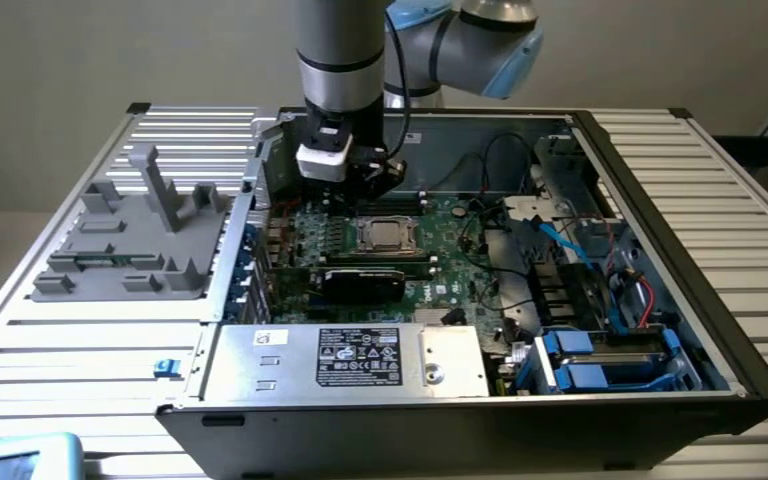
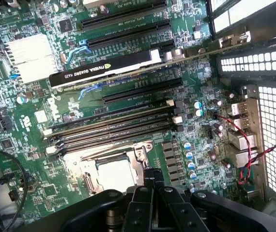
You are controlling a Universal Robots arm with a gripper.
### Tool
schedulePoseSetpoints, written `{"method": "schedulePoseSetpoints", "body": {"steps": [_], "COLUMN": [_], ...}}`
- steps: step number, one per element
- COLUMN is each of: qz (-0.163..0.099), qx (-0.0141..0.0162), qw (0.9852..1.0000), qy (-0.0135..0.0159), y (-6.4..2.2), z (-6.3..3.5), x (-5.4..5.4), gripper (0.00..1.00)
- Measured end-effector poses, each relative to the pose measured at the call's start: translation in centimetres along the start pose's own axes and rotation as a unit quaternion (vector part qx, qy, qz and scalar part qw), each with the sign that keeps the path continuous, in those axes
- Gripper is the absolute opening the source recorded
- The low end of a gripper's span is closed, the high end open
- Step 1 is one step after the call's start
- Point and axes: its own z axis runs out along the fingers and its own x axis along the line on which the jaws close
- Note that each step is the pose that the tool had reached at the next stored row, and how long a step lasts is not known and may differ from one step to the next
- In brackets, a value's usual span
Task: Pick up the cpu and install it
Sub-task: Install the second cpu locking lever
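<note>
The cpu (image 1: 386,234) is a small silver-grey square lying flat in its metal-framed socket in the middle of the green motherboard (image 1: 464,280), inside the open computer case. In the wrist view the cpu (image 2: 115,175) shows as a pale square just beyond the fingertips. My gripper (image 1: 379,188) hangs from the arm above the board, a little behind the socket and clear of the chip. Its black fingers (image 2: 147,180) are pressed together, and the gripper (image 2: 153,176) is shut with nothing between them.
A black graphics card (image 1: 364,280) stands in a slot in front of the socket, also seen edge-on (image 2: 104,67). The silver power supply (image 1: 357,358) fills the case's front. Memory slots (image 2: 114,128) lie beside the socket. A grey fixture (image 1: 131,245) rests on the exterior view's left. Cables (image 1: 564,245) cross the right.
</note>
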Motion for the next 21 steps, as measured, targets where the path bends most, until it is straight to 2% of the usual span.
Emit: {"method": "schedulePoseSetpoints", "body": {"steps": [1,2,3,4,7,9,11,14,16,18,21], "qz": [0.0,0.0,0.0,-0.001,-0.001,-0.001,-0.001,-0.001,-0.002,-0.002,-0.002], "qx": [-0.0069,-0.0123,-0.0163,-0.0189,-0.0226,-0.0264,-0.0334,-0.0469,-0.0523,-0.0562,-0.0593], "qw": [1.0,0.9999,0.9999,0.9998,0.9997,0.9996,0.9994,0.9988,0.9985,0.9983,0.9981], "qy": [0.0018,0.0033,0.0044,0.0051,0.0061,0.0071,0.0089,0.0125,0.014,0.015,0.0158], "y": [-0.17,-0.33,-0.44,-0.54,-0.77,-0.91,-1.03,-1.22,-1.36,-1.52,-1.81], "z": [-0.07,-0.19,-0.32,-0.46,-0.86,-1.03,-1.15,-1.26,-1.39,-1.56,-1.92], "x": [0.0,-0.1,0.0,0.1,0.5,0.8,1.1,1.4,1.7,1.9,2.5], "gripper": [0.11,0.11,0.11,0.11,0.11,0.11,0.11,0.11,0.11,0.11,0.11]}}
